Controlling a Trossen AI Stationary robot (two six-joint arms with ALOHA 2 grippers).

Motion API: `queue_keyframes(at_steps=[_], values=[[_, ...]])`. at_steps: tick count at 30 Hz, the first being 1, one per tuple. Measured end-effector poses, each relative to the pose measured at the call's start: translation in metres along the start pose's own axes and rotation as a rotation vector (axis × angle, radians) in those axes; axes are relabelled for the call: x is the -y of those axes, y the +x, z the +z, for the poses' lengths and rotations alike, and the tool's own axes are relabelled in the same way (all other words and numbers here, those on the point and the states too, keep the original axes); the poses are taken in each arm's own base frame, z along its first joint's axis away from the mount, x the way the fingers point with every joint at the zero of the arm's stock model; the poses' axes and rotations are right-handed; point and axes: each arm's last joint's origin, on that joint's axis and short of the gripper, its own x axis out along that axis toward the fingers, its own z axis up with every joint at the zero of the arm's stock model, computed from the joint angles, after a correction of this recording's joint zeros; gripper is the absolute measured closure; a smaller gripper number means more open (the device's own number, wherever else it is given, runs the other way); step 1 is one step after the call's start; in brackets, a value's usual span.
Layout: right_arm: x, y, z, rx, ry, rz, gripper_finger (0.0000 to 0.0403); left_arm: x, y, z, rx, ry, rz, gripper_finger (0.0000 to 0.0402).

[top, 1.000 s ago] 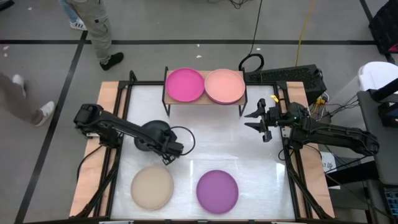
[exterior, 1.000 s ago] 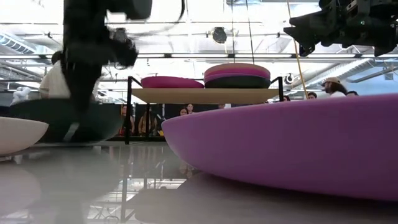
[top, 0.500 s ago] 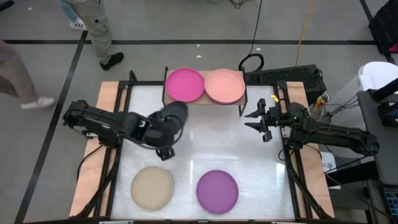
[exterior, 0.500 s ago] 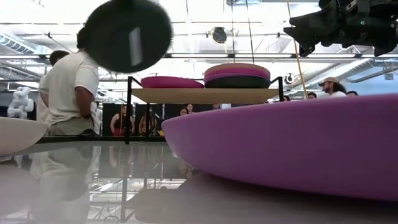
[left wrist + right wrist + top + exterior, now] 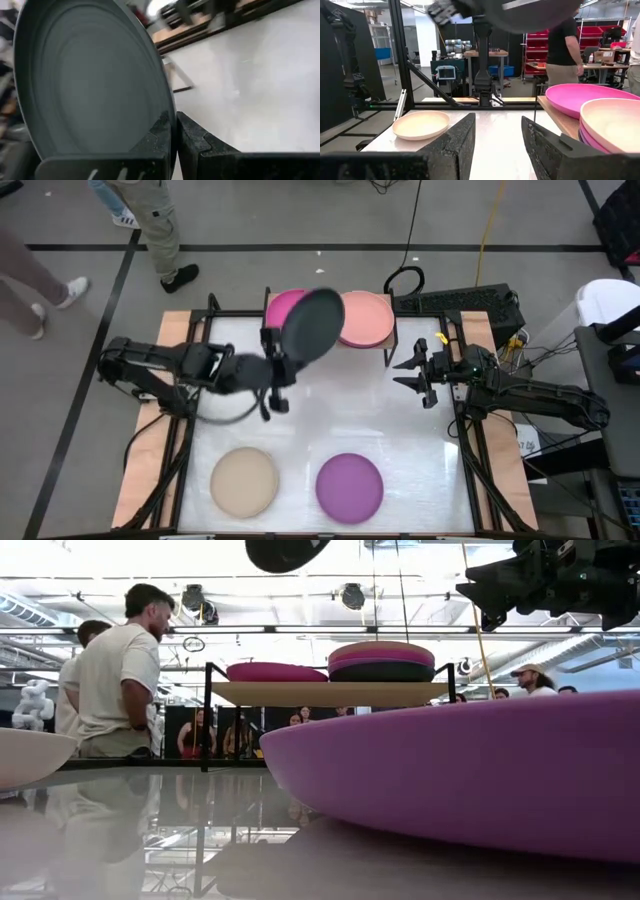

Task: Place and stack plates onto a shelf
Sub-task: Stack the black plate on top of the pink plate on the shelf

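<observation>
The left hand [image 5: 275,370] pinches a dark plate [image 5: 312,327] by its rim, raised over the shelf [image 5: 272,340]. The right hand [image 5: 412,372] hovers open beside the shelf, empty.

- Small low shelf with light wood rectangular top [image 5: 330,693] on thin black metal legs, at the table's far edge, centre.
- Round matte magenta plate [image 5: 284,311] flat on the shelf's left half, partly hidden from above by the raised plate.
- Round salmon pink plate [image 5: 365,318] tops a stack on the shelf's right half; low view shows a purple plate [image 5: 381,657] and a black-grey plate [image 5: 381,672] under it.
- Round matte black-grey plate [image 5: 311,327], tilted steeply, held in the air by its rim over the magenta plate's right side.
- Round beige plate [image 5: 244,481] flat on the table, near left.
- Round purple plate [image 5: 349,487] flat on the table, just right of the beige one, apart.
</observation>
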Motion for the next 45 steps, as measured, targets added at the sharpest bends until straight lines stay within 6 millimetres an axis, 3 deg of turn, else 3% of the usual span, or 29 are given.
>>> queue_keyframes(at_steps=[8,15,22,28,34,45], values=[[0.0,0.0,0.0,-0.001,0.0,0.0,0.0261,-0.055,0.032,-0.023,-0.131,0.086,0.131,0.039],[0.0,0.0,0.0,-0.003,0.0,0.0,0.0261,-0.079,0.076,-0.047,-0.241,0.168,0.067,0.039],[0.0,0.0,-0.001,-0.007,0.0,0.0,0.0261,-0.084,0.113,-0.068,-0.371,0.212,0.016,0.039],[0.0,0.0,-0.003,-0.025,0.006,0.001,0.0261,-0.081,0.131,-0.094,-0.533,0.188,-0.115,0.039],[0.0,0.0,-0.003,-0.03,0.006,0.0,0.0261,-0.079,0.137,-0.105,-0.607,0.159,-0.178,0.0388],[0.0,0.0,-0.003,-0.03,0.006,0.001,0.0261,-0.074,0.132,-0.108,-0.644,0.068,-0.239,0.0305]])
